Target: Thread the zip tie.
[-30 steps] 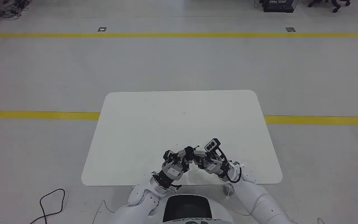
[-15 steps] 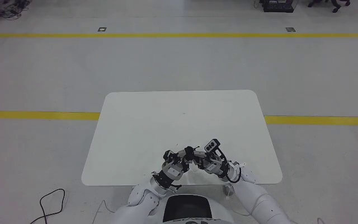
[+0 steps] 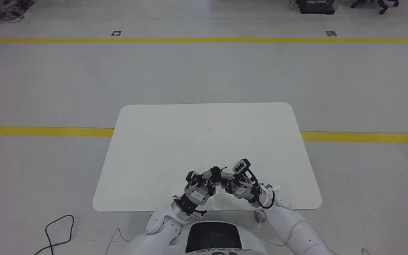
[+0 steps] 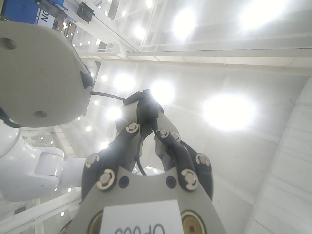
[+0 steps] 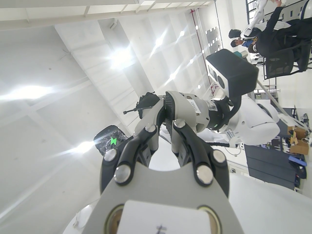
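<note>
A thin black zip tie [image 3: 215, 171] is held in the air between my two grippers, just above the near edge of the white table [image 3: 204, 134]. My left gripper [image 4: 147, 113] is shut on it; one strand runs down between its fingers and a tail [image 4: 107, 95] sticks out sideways. My right gripper [image 5: 163, 105] is shut on the zip tie too, and a short end of the zip tie [image 5: 133, 110] pokes out past its fingertips. In the top view the left gripper [image 3: 209, 175] and right gripper [image 3: 223, 176] meet tip to tip, both pointing upward.
The table's bare white top stretches ahead of the grippers and to both sides. Grey floor with yellow lines [image 3: 57, 131] surrounds it. A black cable [image 3: 57, 229] lies on the floor at the near left.
</note>
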